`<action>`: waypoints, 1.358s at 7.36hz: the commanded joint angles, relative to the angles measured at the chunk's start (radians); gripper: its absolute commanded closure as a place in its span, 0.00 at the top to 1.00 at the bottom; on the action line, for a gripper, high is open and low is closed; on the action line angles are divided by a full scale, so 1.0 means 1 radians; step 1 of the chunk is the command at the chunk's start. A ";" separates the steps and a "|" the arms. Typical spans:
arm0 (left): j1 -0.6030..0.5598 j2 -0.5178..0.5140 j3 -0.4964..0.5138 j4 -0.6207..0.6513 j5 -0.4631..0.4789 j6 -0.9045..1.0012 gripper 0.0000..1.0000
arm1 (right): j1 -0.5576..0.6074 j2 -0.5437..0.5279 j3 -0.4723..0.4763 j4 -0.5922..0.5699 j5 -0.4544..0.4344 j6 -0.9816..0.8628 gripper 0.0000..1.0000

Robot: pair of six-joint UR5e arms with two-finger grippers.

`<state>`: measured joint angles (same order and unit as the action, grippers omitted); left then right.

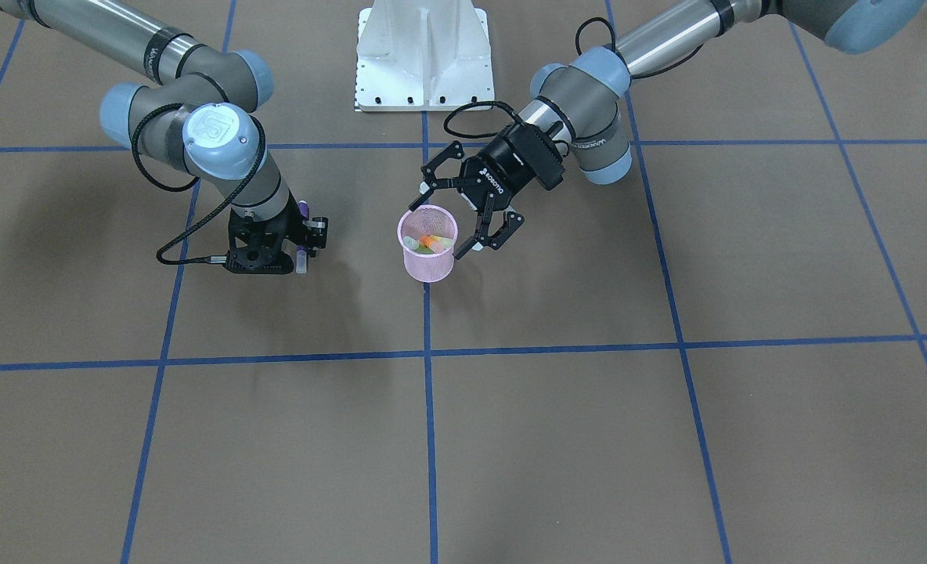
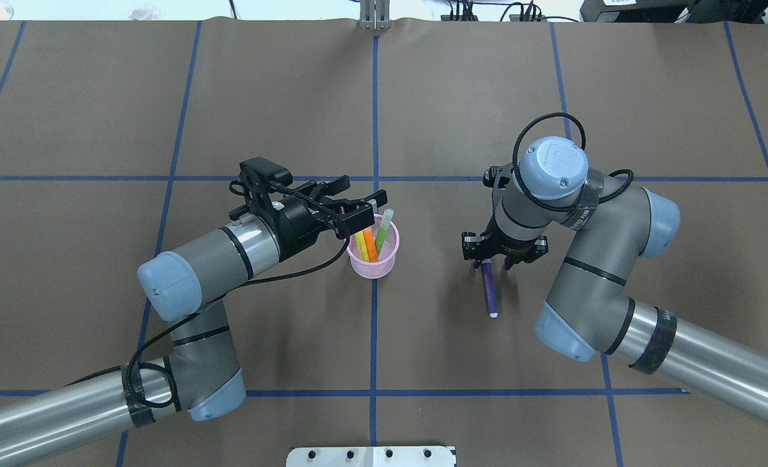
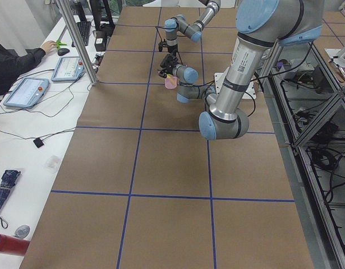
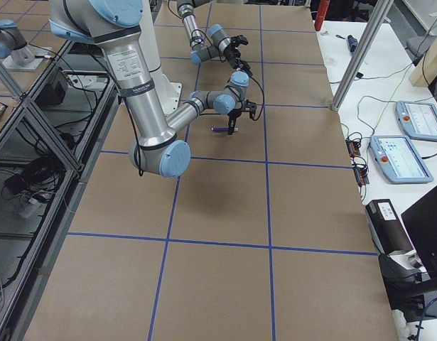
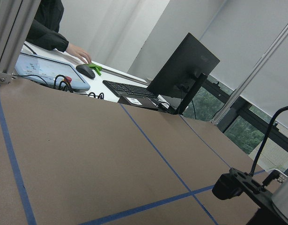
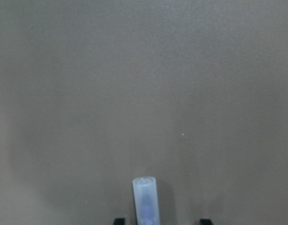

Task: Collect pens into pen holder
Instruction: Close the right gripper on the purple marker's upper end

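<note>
Pen holder [image 2: 372, 269]: upright on the table [image 2: 261, 97], on the centre blue tape line [image 2: 375, 97], approx mid-table. Orange pen [image 2: 370, 246] + green pen [image 2: 383, 235] are inside it, leaning, pale caps up. The green cap pokes over the far rim. There's a yellowish stick beside the orange one; can't tell what it is.

Purple pen [image 2: 489, 288]: outside the holder, well off to the robot's right. Its body runs back toward the robot's side and ends in a small white tip. The pale cap end is under the right gripper and points away from the robot (front view). It looks flat on the table, but I can't confirm contact.

Right gripper [image 2: 504, 254]: points straight down over the cap end, w/ the pen between its fingers. On the wrist cam the fingertips [image 6: 119, 221] sit wider apart than the pen. The pen is nearer one finger, w/ a clear gap to the other. So it's partly spread, not clamped.

Left gripper [image 1: 441, 221]: spread wide, nothing in it. It's angled down over the holder's rim on the robot's left side.

Left wrist cam shows table, tape, monitor [image 5: 181, 70] and keyboard [image 5: 129, 89], but no holder or pens.
</note>
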<state>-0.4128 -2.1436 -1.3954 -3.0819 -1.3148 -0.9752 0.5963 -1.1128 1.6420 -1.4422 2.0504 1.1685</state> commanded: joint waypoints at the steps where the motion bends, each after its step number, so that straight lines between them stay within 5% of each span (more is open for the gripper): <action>1: 0.000 -0.001 -0.001 -0.001 0.000 0.000 0.99 | -0.001 0.005 -0.001 0.002 0.001 0.000 0.59; 5: 0.000 -0.001 -0.004 -0.001 0.000 -0.002 0.99 | -0.003 0.005 -0.004 0.002 0.001 0.000 0.48; 10: 0.000 -0.001 -0.005 0.000 0.000 -0.002 0.99 | -0.010 0.007 -0.004 0.000 -0.001 0.000 0.47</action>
<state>-0.4126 -2.1445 -1.4000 -3.0828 -1.3146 -0.9772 0.5880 -1.1060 1.6383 -1.4411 2.0506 1.1695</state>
